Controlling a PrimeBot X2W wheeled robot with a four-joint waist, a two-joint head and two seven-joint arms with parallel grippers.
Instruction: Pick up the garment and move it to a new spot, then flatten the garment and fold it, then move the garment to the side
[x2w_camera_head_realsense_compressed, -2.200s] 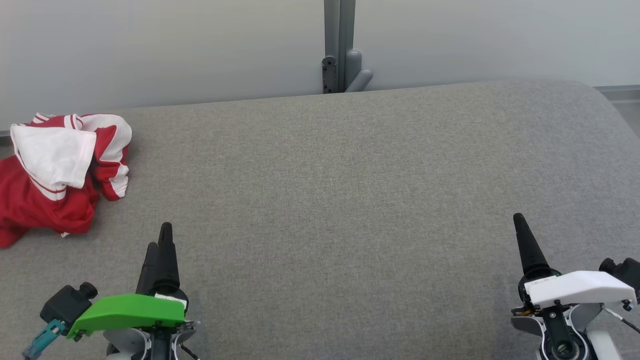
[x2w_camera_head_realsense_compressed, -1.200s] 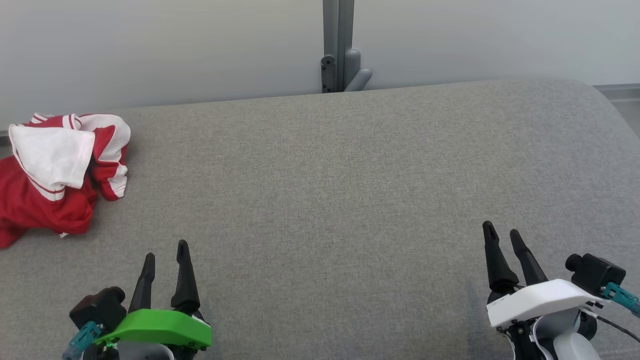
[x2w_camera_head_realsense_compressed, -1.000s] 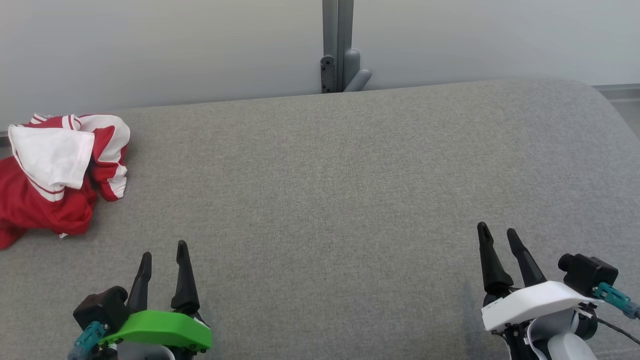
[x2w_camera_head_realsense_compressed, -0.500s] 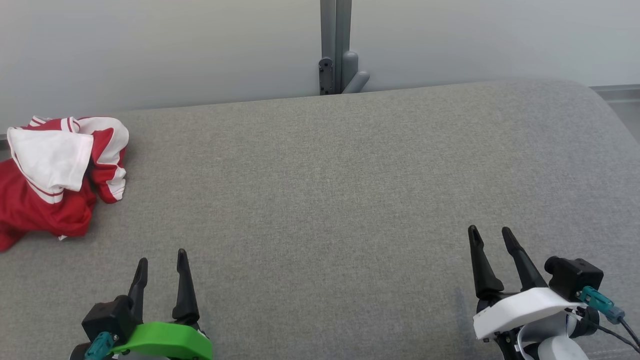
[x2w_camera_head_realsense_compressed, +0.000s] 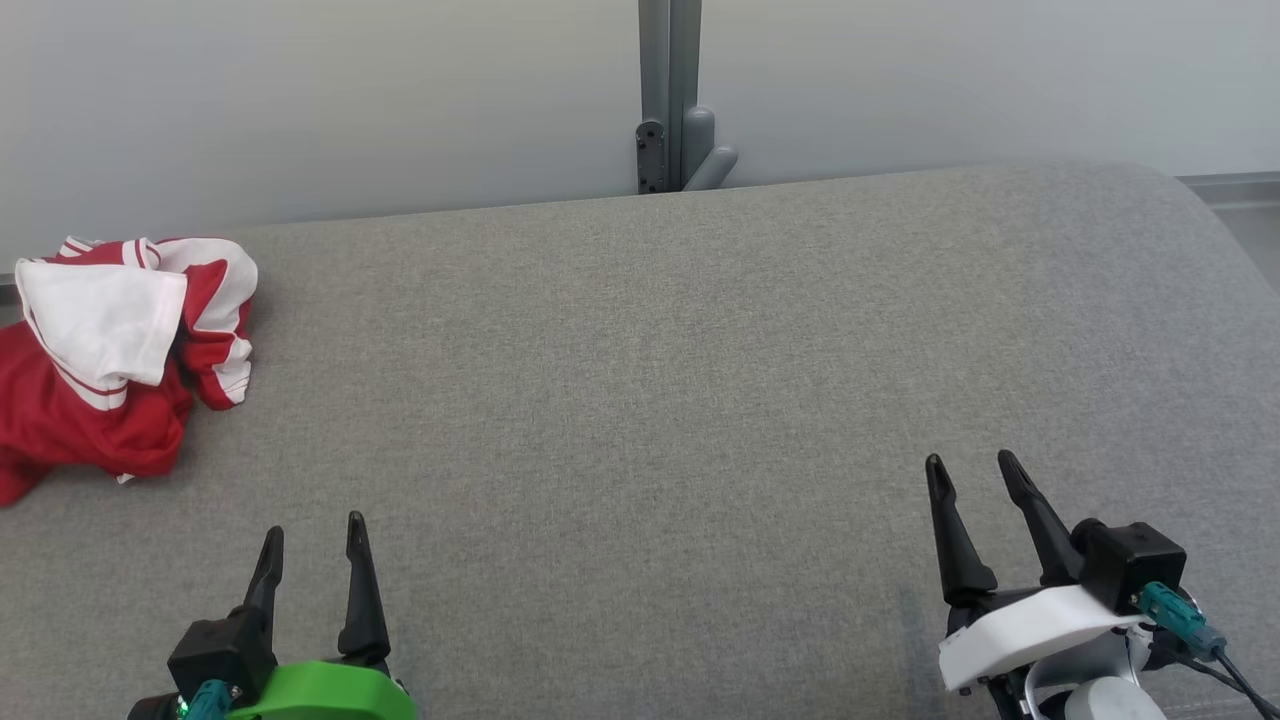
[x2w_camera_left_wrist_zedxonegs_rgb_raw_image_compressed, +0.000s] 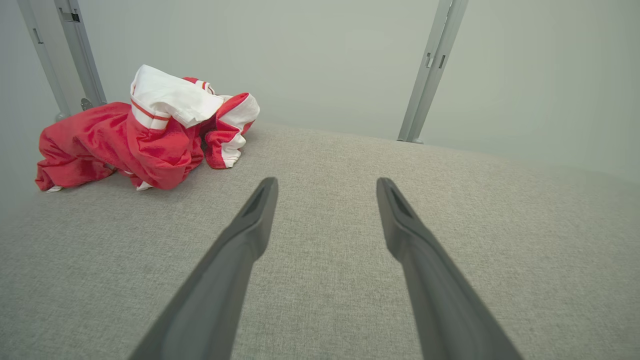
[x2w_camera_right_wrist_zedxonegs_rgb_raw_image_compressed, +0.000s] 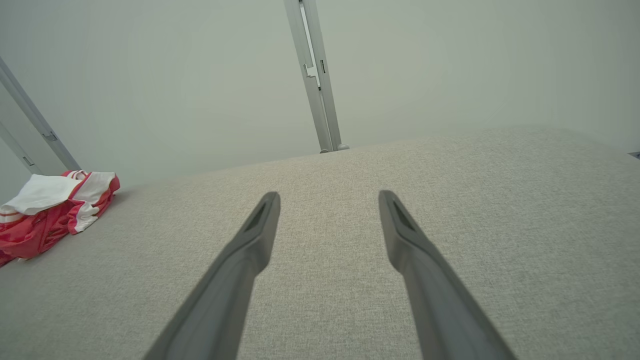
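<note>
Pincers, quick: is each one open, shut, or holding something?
Left pincer, long dark fingers: open, holding nothing.
Right pincer, long dark fingers: open, holding nothing.

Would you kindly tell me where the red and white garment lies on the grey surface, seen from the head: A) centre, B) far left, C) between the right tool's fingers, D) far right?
B: the garment lies crumpled at the far left edge of the grey surface.
</note>
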